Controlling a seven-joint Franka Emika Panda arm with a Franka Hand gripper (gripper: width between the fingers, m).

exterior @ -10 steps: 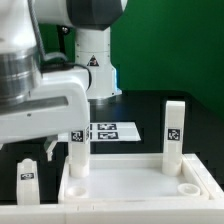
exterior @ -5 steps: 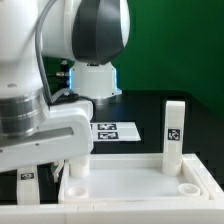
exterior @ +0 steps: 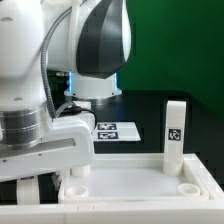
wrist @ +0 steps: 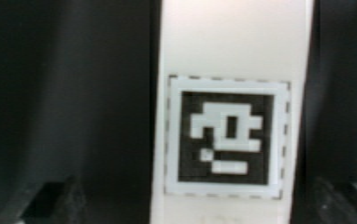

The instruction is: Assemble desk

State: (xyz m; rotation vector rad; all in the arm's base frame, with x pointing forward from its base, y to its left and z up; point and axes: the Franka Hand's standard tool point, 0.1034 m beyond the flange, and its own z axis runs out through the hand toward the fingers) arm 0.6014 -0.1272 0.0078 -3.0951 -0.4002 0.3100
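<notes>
The desk panel [exterior: 135, 186], white and rimmed with round corner sockets, lies at the front. One white tagged leg [exterior: 175, 131] stands upright in its far corner on the exterior view's right. Only the foot and the very top of another leg [exterior: 80, 173] show at the far corner on the left, behind the robot's hand. My gripper [exterior: 32, 186] hangs low just off the panel's left end, mostly hidden by the hand. In the wrist view a white leg [wrist: 228, 60] with a square tag runs between the open jaws of the gripper [wrist: 201, 200]. Dark fingers [wrist: 47, 200] stand apart from its sides.
The marker board [exterior: 113, 131] lies flat on the black table behind the panel. The robot's base [exterior: 95, 85] stands at the back, before a green wall. The arm's bulk fills the exterior view's left half.
The hand has come down over the left end of the panel. It now covers most of the left upright leg and the top of the loose leg beside the panel. The jaws stay open.
</notes>
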